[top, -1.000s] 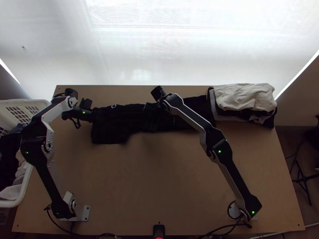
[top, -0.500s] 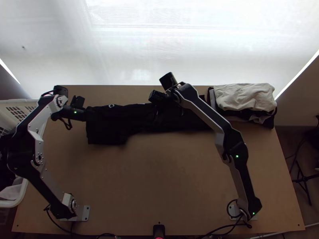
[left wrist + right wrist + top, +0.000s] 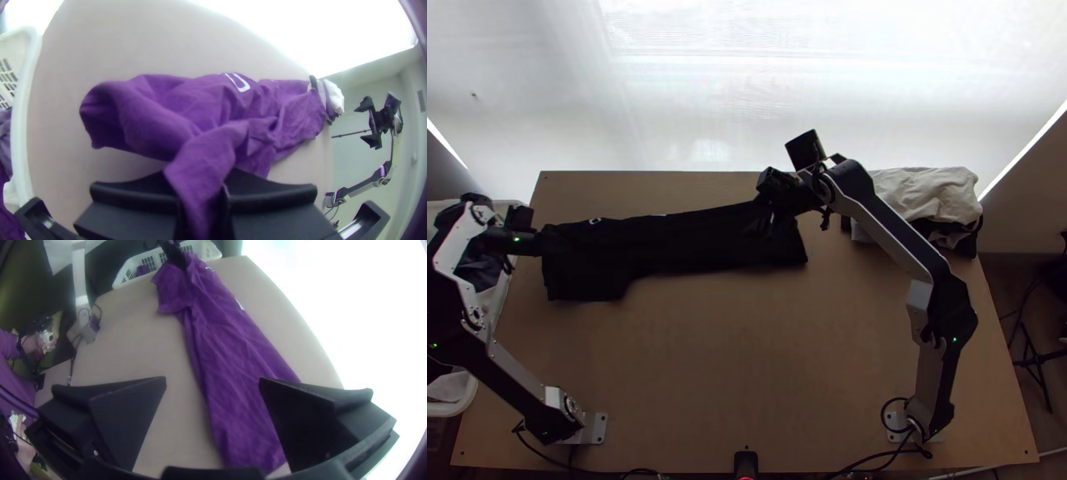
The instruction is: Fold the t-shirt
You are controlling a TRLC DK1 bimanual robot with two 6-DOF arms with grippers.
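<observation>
Across the light wooden table (image 3: 747,360), the t-shirt (image 3: 691,240) lies in a long, rumpled strip from 10 to 1 o'clock. At 10 o'clock, the left gripper (image 3: 541,242) pinches its end. Near 12 o'clock, the right gripper (image 3: 779,204) has its 2 fingers (image 3: 129,418) spread wide, seemingly above the cloth; piled fabrics (image 3: 927,192) sit at 2 o'clock

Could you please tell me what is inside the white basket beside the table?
Dark cloth and paler cloth lie in the white basket; whatever is beneath them or hidden by the left arm cannot be seen.
</observation>
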